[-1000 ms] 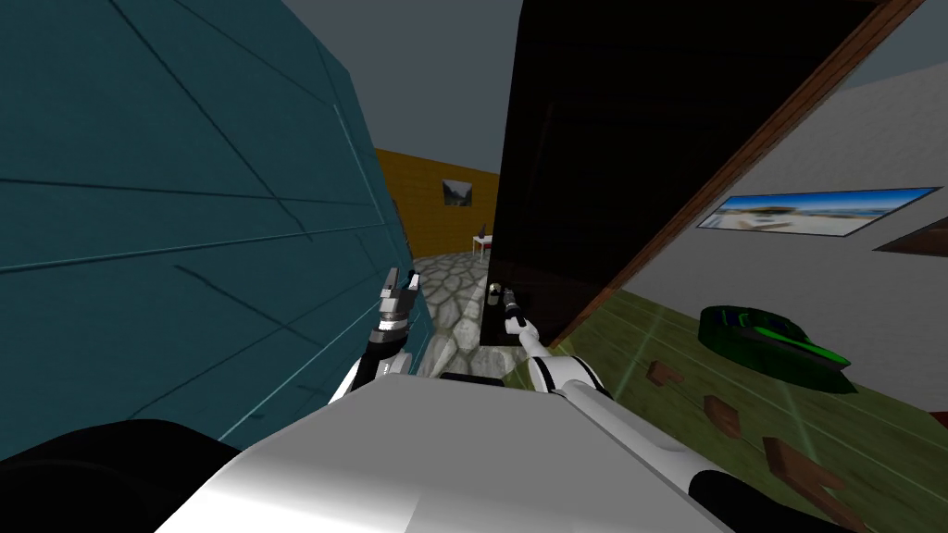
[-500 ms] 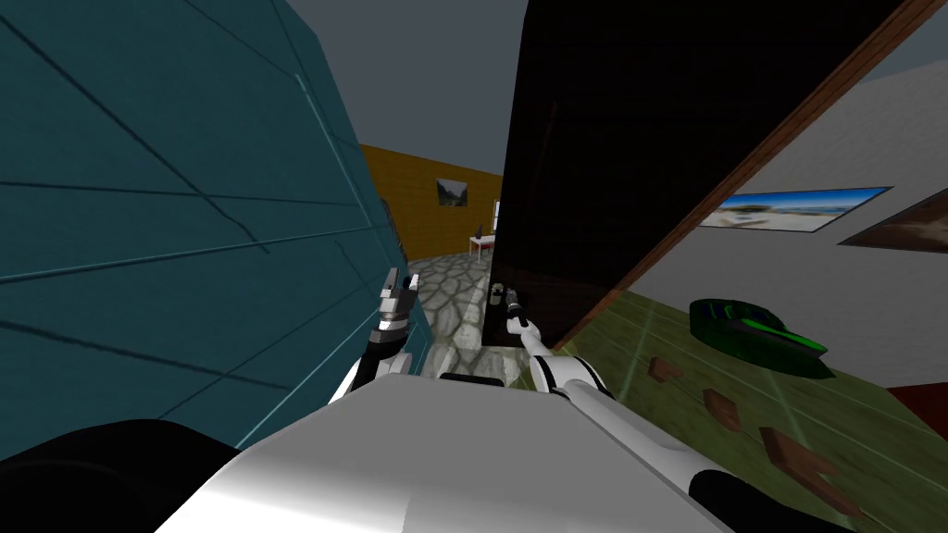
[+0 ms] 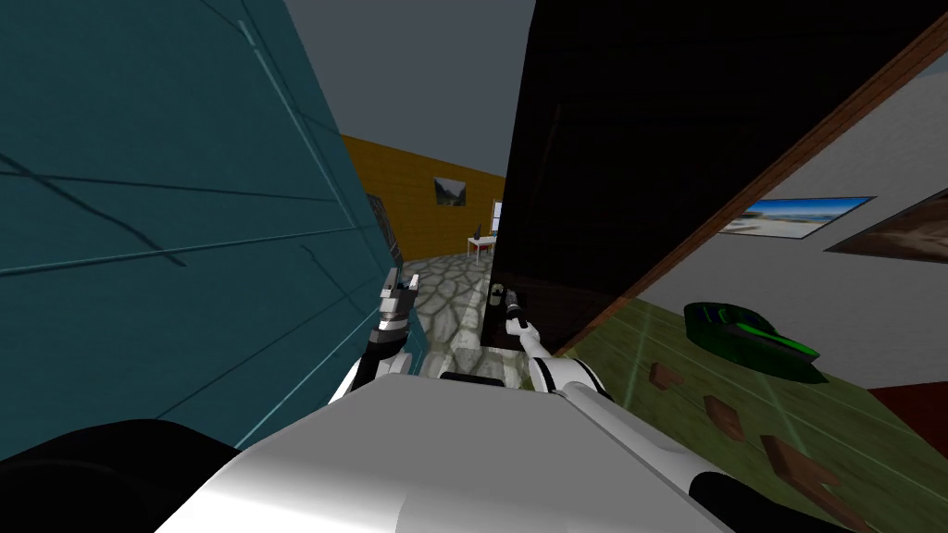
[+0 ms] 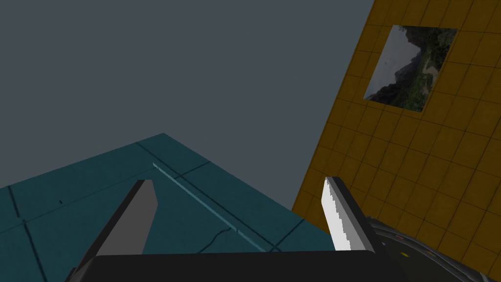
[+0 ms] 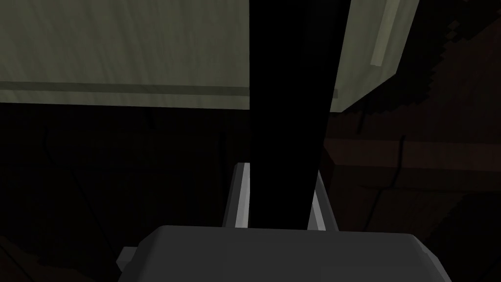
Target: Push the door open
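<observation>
The door (image 3: 648,139) is a tall, very dark panel with a brown frame strip, standing ajar to my right. My right gripper (image 3: 508,310) is at the door's free edge, low down. In the right wrist view its fingers (image 5: 239,196) press the two sides of a long black bar (image 5: 293,98) belonging to the door; handle or edge, I cannot tell. My left gripper (image 3: 401,282) is raised beside the teal wall (image 3: 167,231). It is open (image 4: 239,183) with nothing between its fingers.
Between the teal wall and the door, a gap shows a stone-paved floor (image 3: 454,301), an orange tiled wall (image 3: 417,204) and a small white table (image 3: 481,243). To the right, a green object (image 3: 745,338) and brown blocks (image 3: 722,416) lie on the green floor.
The door's free edge has swung a little to the right and the gap has widened, showing more of the orange wall. My view has turned slightly. Both grippers keep their places.
</observation>
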Robot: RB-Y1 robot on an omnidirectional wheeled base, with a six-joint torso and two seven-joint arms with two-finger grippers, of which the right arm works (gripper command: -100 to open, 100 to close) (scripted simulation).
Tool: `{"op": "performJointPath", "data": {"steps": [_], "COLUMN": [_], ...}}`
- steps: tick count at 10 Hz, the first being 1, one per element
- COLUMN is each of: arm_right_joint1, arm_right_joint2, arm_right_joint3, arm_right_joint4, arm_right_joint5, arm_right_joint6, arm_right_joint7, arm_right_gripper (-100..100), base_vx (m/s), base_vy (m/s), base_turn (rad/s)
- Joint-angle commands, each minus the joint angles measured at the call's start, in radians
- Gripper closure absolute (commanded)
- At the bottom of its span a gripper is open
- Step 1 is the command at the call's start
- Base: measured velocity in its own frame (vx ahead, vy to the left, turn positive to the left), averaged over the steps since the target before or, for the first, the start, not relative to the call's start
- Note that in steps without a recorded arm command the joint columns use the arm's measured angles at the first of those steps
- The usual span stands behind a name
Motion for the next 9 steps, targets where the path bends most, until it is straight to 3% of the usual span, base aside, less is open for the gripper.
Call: {"op": "performJointPath", "data": {"steps": [1, 6, 8, 9], "arm_right_joint1": [-0.015, -0.014, -0.014, -0.014], "arm_right_joint2": [-0.011, 0.002, 0.002, 0.009], "arm_right_joint3": [-0.017, -0.033, -0.033, -0.04], "arm_right_joint4": [0.0, -0.009, -0.009, -0.013], "arm_right_joint5": [-0.022, -0.076, -0.076, -0.098], "arm_right_joint6": [-0.011, -0.017, -0.017, -0.019], "arm_right_joint7": [0.034, 0.112, 0.112, 0.144], "arm_right_gripper": [100, 100, 100, 100], "base_vx": [0.214, 0.163, 0.071, 0.115], "base_vy": [0.003, 0.001, 0.014, -0.007], "base_turn": [-0.102, -0.093, -0.052, -0.17]}}
